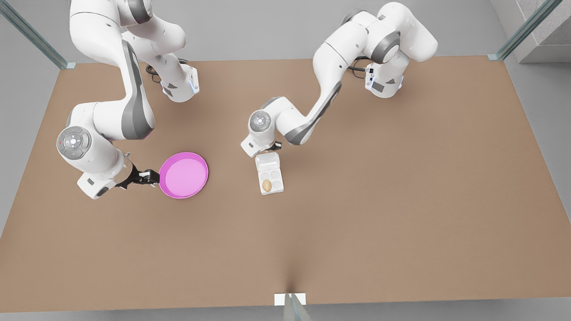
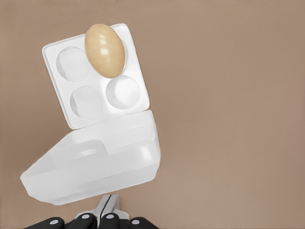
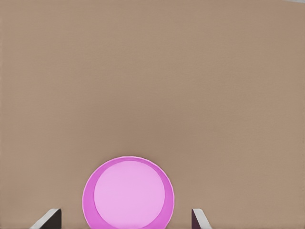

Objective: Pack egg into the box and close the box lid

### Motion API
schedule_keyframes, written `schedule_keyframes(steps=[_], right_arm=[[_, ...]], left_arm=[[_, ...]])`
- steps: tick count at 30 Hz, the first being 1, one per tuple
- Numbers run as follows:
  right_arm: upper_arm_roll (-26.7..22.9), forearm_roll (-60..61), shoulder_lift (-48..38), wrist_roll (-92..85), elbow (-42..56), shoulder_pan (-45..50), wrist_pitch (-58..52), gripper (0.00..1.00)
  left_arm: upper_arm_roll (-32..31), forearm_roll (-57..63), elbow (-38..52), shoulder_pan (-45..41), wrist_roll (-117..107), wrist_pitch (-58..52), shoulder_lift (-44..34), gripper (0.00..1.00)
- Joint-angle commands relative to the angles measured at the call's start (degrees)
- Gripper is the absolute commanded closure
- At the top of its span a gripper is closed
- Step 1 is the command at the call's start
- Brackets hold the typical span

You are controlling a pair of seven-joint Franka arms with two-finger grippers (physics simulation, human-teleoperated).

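Egg seated, lid waiting to fold over.
The egg [image 1: 266, 185] sits in a well of the box [image 1: 271, 181]; its box lid [image 1: 267, 161] looks light, stiff, best nudged at its free edge. The left tool [image 2: 108, 210], pinched together, is just behind it; the right tool [image 3: 126, 220], spread apart, waits by the pink plate [image 1: 184, 174].

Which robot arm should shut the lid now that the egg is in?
Probably the left. Its gripper, fingers shut, sits right behind the open lid of the box, with the egg already inside. The right gripper, fingers open, waits beside the pink plate.
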Motion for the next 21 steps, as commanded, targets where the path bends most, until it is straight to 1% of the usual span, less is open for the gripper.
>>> schedule_keyframes(steps=[1,5,11,13,14,15,16,17,18,19,20,21], right_arm=[[0.0,0.1,-0.1,-1.0,0.0,0.0,-0.1,0.00],[-0.1,0.3,-0.2,-1.0,0.0,0.0,-0.2,0.00],[-0.1,0.8,-0.8,-1.1,-0.2,-0.7,-0.7,0.00],[0.0,0.9,-0.8,-1.1,-0.2,-0.7,-0.7,0.00],[0.0,0.9,-0.7,-1.1,-0.2,-0.7,-0.7,0.00],[-0.1,0.9,-0.7,-1.1,-0.2,-0.7,-0.7,0.00],[-0.1,0.9,-0.8,-1.0,-0.3,-0.7,-0.7,0.00],[-0.1,0.9,-0.7,-1.0,-0.3,-0.7,-0.7,0.00],[-0.1,0.9,-0.8,-1.0,-0.2,-0.7,-0.7,0.00],[-0.1,0.9,-0.8,-1.1,-0.2,-0.7,-0.7,0.00],[0.0,0.9,-0.8,-1.1,-0.3,-0.7,-0.7,0.00],[0.0,0.9,-0.8,-1.1,-0.3,-0.7,-0.8,0.00]], left_arm=[[0.9,0.1,0.0,0.1,-16.5,0.0,0.0,0.79],[2.0,0.2,0.1,0.2,-16.5,-0.5,-0.2,0.79],[3.8,0.1,0.2,3.1,-12.6,-1.7,-0.8,0.79],[4.1,0.0,1.6,5.1,-11.3,-3.9,-1.0,0.79],[4.4,-0.4,5.0,6.6,-9.3,-9.6,-1.5,0.68],[4.4,-0.7,6.3,7.3,-7.4,-17.3,-5.4,0.00],[4.8,-0.6,6.4,8.7,-3.6,-24.2,-9.4,0.00],[5.9,-0.1,6.4,15.2,13.1,-30.3,-13.6,0.00],[14.1,-0.3,6.4,17.3,28.7,-35.4,-17.5,0.00],[20.3,-0.4,6.3,17.3,35.5,-36.8,-19.8,0.00],[24.6,-0.7,6.4,17.3,36.3,-36.7,-20.9,0.00],[18.5,0.0,4.3,25.7,37.0,-36.3,-25.7,0.00]])
